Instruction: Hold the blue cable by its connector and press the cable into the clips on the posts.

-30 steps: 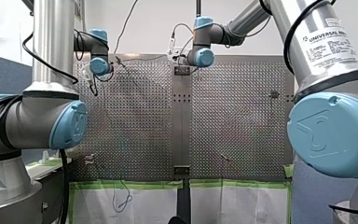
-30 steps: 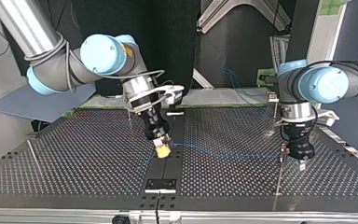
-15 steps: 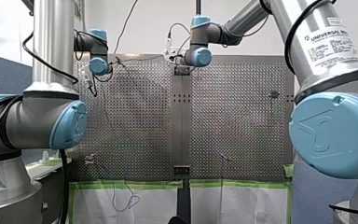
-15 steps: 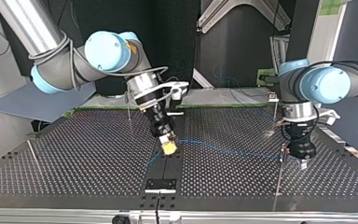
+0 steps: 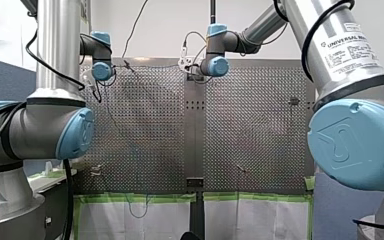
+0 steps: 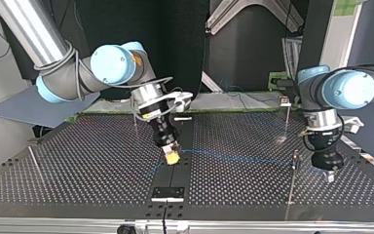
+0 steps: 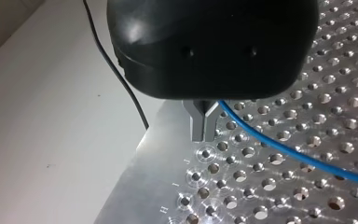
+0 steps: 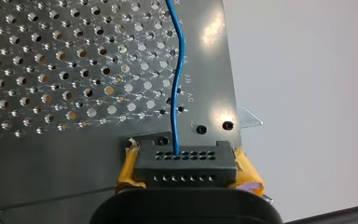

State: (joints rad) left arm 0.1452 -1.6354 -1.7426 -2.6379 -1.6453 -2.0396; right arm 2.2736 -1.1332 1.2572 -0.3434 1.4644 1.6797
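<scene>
- Between the yellow pads (image 8: 247, 171) of the right gripper (image 8: 186, 161): a black connector (image 8: 186, 170), clamped firmly, held over the middle strip of the perforated table (image 6: 78, 165).
- Blue cable (image 8: 175, 93): ran out of the connector and across the table towards a thin post (image 6: 292, 183) at the top view's right.
- Left gripper (image 7: 204, 125): metal fingers pressed together, low over the table's edge, beyond the post. The cable passed close beside them; contact could not be told.
</scene>
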